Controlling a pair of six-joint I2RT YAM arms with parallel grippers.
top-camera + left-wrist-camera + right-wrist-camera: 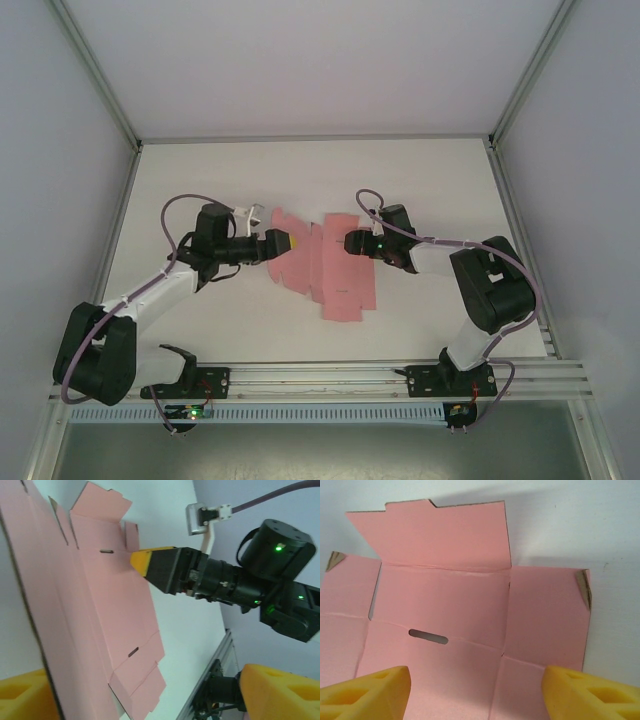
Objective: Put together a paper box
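We find the paper box mostly flat on the desk, nearly all folding left; left end effector and right end effector both spread.

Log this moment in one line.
pink sheet: unfolded on table | left hand: open, at left edge | right hand: open, at right edge

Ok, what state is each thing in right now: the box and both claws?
paper box: unfolded, a creased sheet with its left panel raised, not assembled; one end flap tilts up a little.
left claw: open, at the sheet's left end.
right claw: open, fingers apart above the sheet.
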